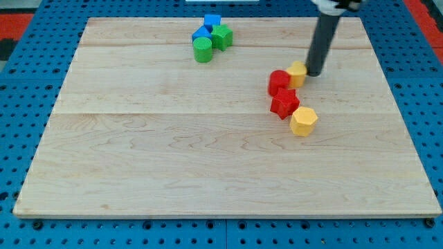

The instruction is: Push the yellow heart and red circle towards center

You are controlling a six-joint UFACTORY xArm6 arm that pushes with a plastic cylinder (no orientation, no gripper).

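Note:
The yellow heart (297, 72) lies right of the board's middle, touching the red circle (279, 82) on its lower left. My tip (313, 73) sits just right of the yellow heart, touching or nearly touching it. A red star-like block (284, 104) lies just below the red circle. A yellow hexagon (303, 121) lies below and right of that red block.
A cluster near the view's top holds a blue cube (212, 21), a blue block (201, 34), a green star-like block (222, 36) and a green cylinder (203, 50). The wooden board (173, 159) ends at a blue perforated table (422, 104).

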